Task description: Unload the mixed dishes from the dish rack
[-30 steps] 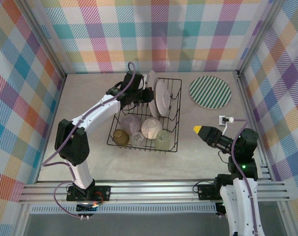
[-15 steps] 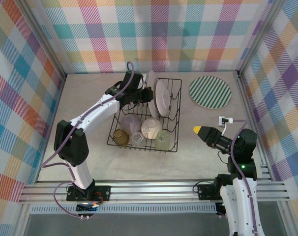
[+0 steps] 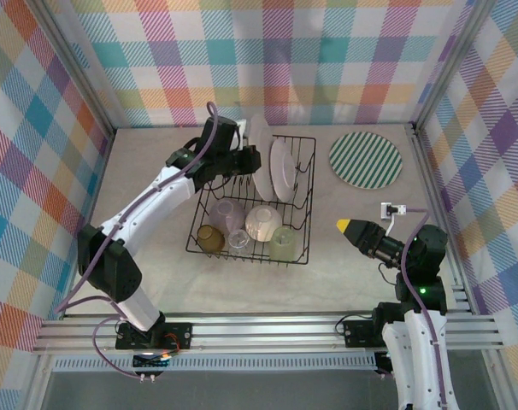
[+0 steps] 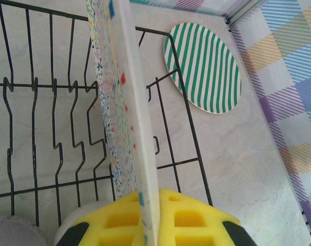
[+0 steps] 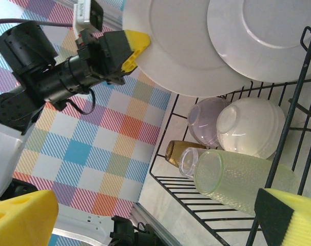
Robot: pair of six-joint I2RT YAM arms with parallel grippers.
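1. Because the left wrist view meets the gripped plate (image 4: 125, 102) edge-on, only a speckled face and a white rim can be made out. Its lower part is cut off behind the yellow pads (image 4: 189, 223) of the left pincer (image 4: 148, 225).
2. Whether that plate's lower rim touches the wires of the dish rack (image 3: 309, 205) cannot be told.
3. Seen from the right wrist, the yellow fingers (image 5: 22, 218) of the right pincer (image 3: 349, 225) are cropped at the bottom corners. The amber cup (image 5: 177, 148) is partly covered by a clear cup (image 5: 189, 161).
4. Surface: a pale, marbled beige desk (image 3: 242, 282). Pastel plaid walls (image 3: 327, 60) enclose it on three sides, and an aluminium rail (image 3: 267, 329) runs along the near edge.
5. The green-striped plate (image 3: 366, 160) lies flat on the desk outside the rack, to the right of the left pincer and beyond the right pincer.
6. Left arm: stretched forward to the rack's far-left corner, its pincer clamped on the rim of the upright gripped plate. A second plate (image 3: 282, 171), white back showing, stands in the slots just to the right of this pincer.
7. The cream bowl (image 3: 263, 220) and a pale yellow-green cup (image 3: 283, 242) lie in the rack on the near side of the left pincer.
8. Right arm: folded close to its base, its pincer spread wide and empty. It points left toward the rack and is well apart from it.
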